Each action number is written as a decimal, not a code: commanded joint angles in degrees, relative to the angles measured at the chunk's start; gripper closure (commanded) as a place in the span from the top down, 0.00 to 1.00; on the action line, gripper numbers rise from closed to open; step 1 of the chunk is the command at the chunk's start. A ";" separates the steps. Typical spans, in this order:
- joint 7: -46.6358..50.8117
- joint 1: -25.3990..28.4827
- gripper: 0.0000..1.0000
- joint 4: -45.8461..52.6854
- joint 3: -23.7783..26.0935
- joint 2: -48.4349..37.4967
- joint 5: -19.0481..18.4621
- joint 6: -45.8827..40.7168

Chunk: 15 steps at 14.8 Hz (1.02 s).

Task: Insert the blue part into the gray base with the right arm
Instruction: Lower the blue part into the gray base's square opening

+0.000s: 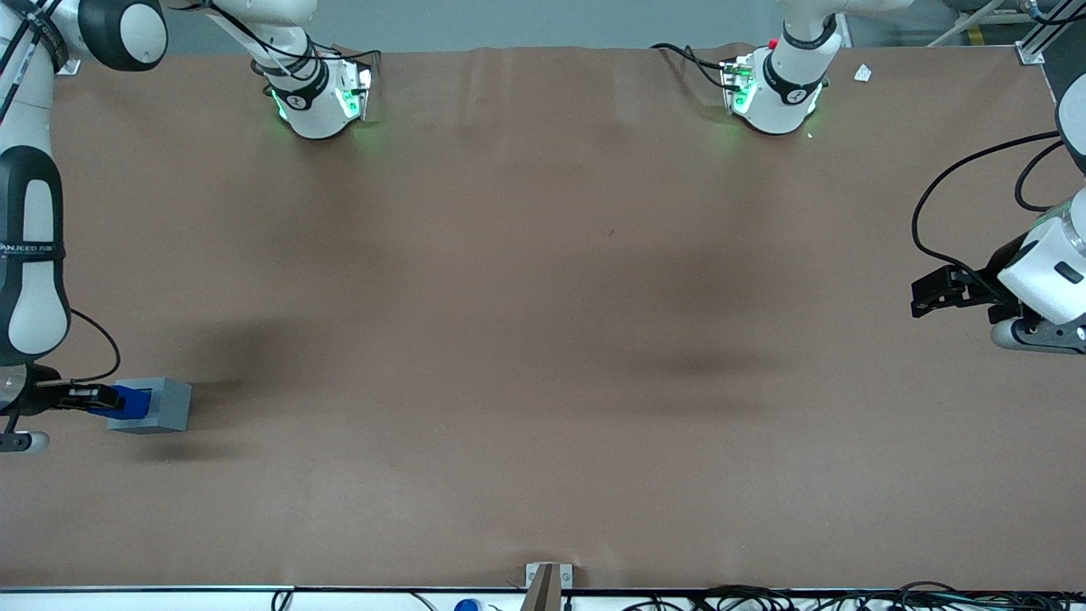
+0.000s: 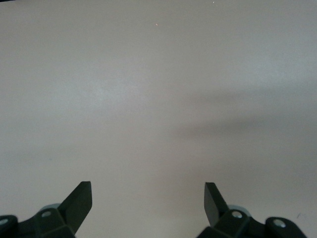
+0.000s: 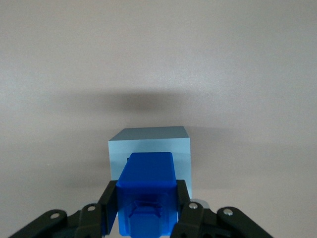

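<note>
Blue part clamped between gripper fingers, its tip in gray base above tabletop.

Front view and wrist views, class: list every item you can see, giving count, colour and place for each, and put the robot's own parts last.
blue part: one, bright blue, held between the gripper's fingers, its tip in the gray base, toward the working arm's end of the table.
gray base: one, light gray, in the air, hanging from the blue part.
table: one, brown surface.
right arm: one, white with black sections, above the table's working end.
gripper: one, black, shut on the blue part.
</note>
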 commanded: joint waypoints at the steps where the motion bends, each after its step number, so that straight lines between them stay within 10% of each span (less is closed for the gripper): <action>1: -0.37 -0.59 0.00 -0.87 0.93 1.56 0.18 -0.13; 15: -0.55 -1.03 0.00 0.01 1.11 1.21 0.09 0.04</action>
